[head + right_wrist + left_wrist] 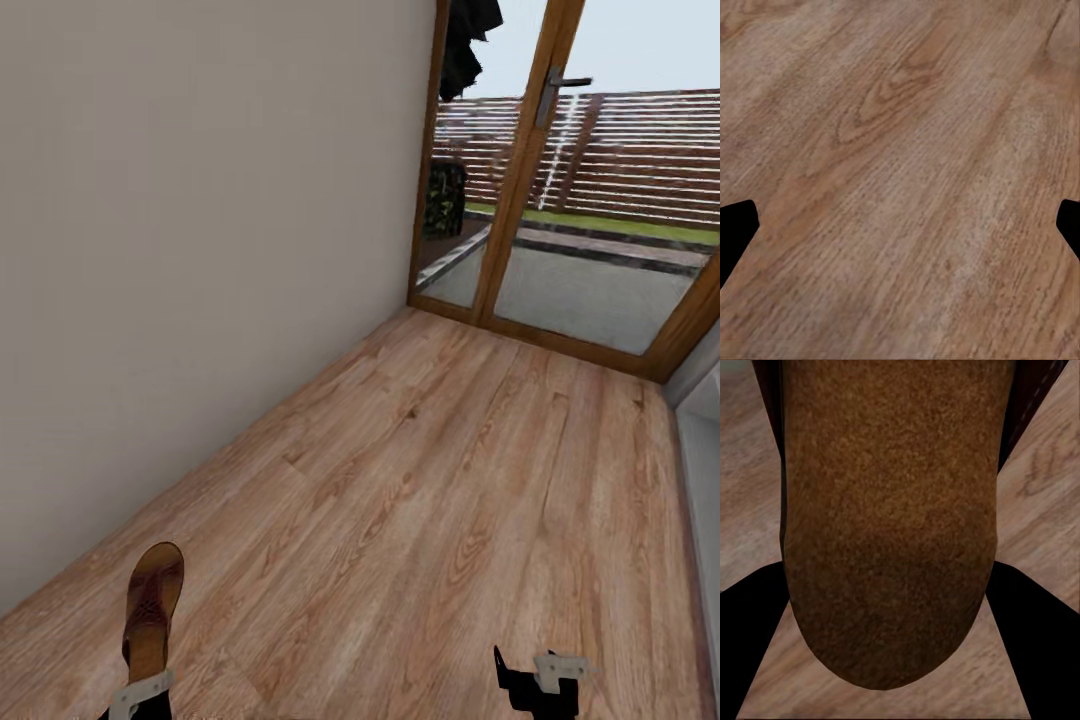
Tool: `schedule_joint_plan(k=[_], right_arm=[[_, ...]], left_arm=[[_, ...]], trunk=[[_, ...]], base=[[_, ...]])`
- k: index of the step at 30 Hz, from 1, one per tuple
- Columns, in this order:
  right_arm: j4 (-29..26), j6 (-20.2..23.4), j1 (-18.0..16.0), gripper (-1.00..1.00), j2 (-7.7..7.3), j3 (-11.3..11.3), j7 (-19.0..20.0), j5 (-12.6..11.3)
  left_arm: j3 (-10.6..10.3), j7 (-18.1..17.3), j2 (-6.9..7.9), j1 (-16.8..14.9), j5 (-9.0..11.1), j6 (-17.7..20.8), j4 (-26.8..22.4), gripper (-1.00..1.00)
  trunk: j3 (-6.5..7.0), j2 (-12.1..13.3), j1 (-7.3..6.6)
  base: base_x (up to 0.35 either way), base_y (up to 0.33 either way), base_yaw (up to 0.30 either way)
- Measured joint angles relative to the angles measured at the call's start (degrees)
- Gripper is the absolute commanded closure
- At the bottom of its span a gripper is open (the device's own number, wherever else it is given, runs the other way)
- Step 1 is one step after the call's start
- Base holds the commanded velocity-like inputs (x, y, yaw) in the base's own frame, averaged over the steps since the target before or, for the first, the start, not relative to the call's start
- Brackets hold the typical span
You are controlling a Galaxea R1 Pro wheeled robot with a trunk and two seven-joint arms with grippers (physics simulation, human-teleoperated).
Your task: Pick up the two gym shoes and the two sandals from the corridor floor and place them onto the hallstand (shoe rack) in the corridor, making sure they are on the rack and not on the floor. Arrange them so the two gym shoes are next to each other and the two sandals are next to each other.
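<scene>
sandal: brown leather open-toe slip-on sandal (152, 610) with patterned strap and tan footbed, lower left of the head view, toe pointing up-frame, heel end down at the left gripper (140, 692)
sandal up close: grainy brown underside or footbed (can't tell which) (889, 525) running down the middle of the left wrist view, rounded end toward the bottom edge, dark fingers either side
left gripper: clamped on the sandal's heel end, looks lifted clear of the light brown wood-grain plank floor (430, 500), though contact with the boards is hard to rule out
right gripper: bottom right of the head view (540, 680), spread wide, carrying nothing, fingertips at the far side edges of its wrist view with bare planks (900, 180) between
handling guess: light, stiff in the wedge heel and sole, floppier at the strap; suede-ish surface probably grippy, not fragile
where to grab: heel or mid-sole across the width, not the strap, probably twists otherwise
worth watching: long toe hanging out front, could swing or tip on fast turns
surroundings: plain beige wall (200, 250) at left, wood-framed glass door (560, 200) upper right
</scene>
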Motion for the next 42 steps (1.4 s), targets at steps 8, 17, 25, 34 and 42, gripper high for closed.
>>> schedule_joint_plan(k=[8, 17, 25, 34, 42], right_arm=[[0.0, 0.0, 0.0, -1.0, -0.01, 0.0, 0.0, 0.0], [0.0, 0.0, 0.0, -1.0, -0.03, 0.0, 0.0, 0.0], [0.0, -0.1, 0.0, -1.0, -0.03, -0.1, 0.0, 0.0], [0.0, -0.1, 0.0, -1.0, -0.03, -0.1, 0.0, -0.1], [0.0, -0.1, 0.0, -1.0, -0.03, -0.1, 0.0, -0.1]], left_arm=[[0.0, 0.0, 0.07, 0.3, -2.9, 0.0, 0.0, 1.0], [0.0, 0.0, 0.09, 0.3, -3.2, 0.0, -0.1, 1.0], [0.0, 0.1, 0.09, 0.3, -3.2, 0.0, -0.1, 1.0], [0.0, 0.1, 0.09, 0.3, -3.2, 0.0, -0.1, 1.0], [0.0, 0.1, 0.09, 0.3, -3.2, 0.0, -0.1, 1.0]], trunk=[[0.0, 0.0, 0.0], [0.0, 0.0, 0.0], [0.0, 0.0, 0.0], [0.0, 0.0, 0.0], [0.0, 0.0, 0.0]], base=[[0.001, 0.0, 0.279], [0.0, 0.0, 0.279], [0.0, 0.0, 0.279], [0.0, 0.0, 0.279], [0.0, 0.0, 0.279]])
